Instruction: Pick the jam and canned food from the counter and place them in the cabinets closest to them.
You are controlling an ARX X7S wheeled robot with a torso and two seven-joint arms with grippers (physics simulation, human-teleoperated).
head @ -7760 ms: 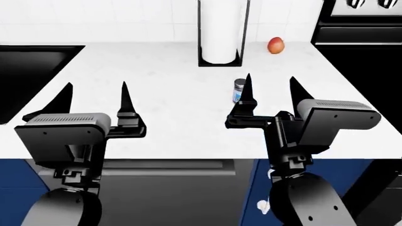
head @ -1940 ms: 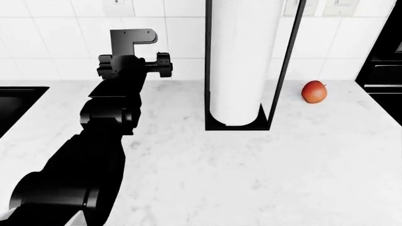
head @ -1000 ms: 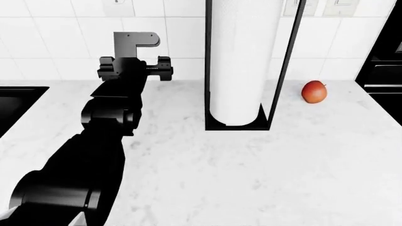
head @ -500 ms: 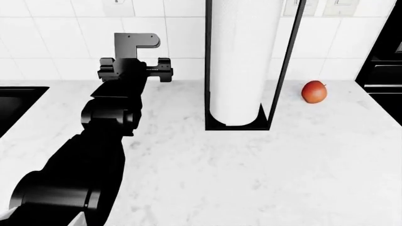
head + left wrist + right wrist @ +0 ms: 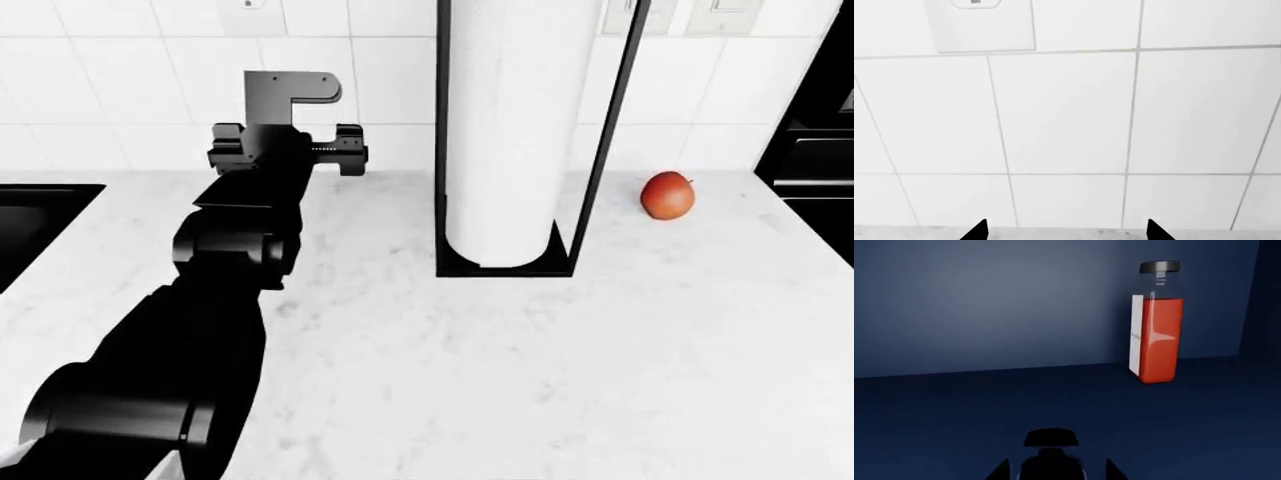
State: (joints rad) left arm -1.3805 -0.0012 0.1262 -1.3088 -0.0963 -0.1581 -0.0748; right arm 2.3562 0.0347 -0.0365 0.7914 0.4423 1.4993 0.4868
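In the head view, a black sink is cut off at the left edge. The white marble counter fills the lower frame. From the lower left, the black left arm is stretched up towards the white tiled wall. A tall paper towel roll in a black frame is seen at the centre. A red apple is set on the counter to the right of the frame, well apart from it. A black oven front is cut off at the right edge.

In the left wrist view, a white outlet plate is seen at upper left on the tiles. The left gripper is shown only as two black fingertips at the bottom edge, spread wide, with nothing between them.

In the right wrist view, a dark blue cabinet interior is shown. At bottom centre, the right gripper is seen as two tips, and a dark jar with a black lid, taken to be the jam, is placed between them. Whether it is gripped cannot be told. A red bottle with a grey metallic cap is stood at upper right.
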